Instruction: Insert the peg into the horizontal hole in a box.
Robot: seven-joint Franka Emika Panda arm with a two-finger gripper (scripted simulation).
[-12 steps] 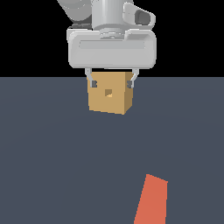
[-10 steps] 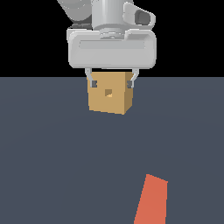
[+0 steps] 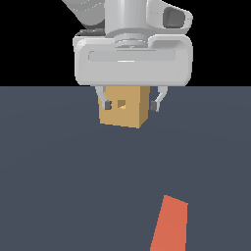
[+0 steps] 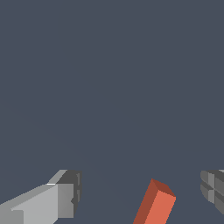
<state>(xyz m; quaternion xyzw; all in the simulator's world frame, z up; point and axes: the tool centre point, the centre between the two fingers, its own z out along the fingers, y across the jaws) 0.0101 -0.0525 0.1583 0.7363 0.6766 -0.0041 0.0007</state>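
The tan box [image 3: 125,112] stands on the dark floor at the back, with its small darker square hole [image 3: 121,104] in the face toward the camera. My gripper [image 3: 131,105] hangs open in front of the box, its two grey fingers spread wide with nothing between them. The peg [image 3: 169,225] lies on the floor near the front, to the exterior view's right; only its orange-red part shows, running out of the frame. In the wrist view the orange-red peg end [image 4: 156,205] sits between the two fingertips [image 4: 70,192], below the open gripper [image 4: 142,190]. The box is not in the wrist view.
The dark blue-grey floor [image 3: 59,186] spreads flat around the box and the peg, under a black background. The large white hand body [image 3: 132,59] hides the top of the box.
The arm has moved, bringing the hand closer to the exterior camera. The fingers stay spread. Box and peg have not moved.
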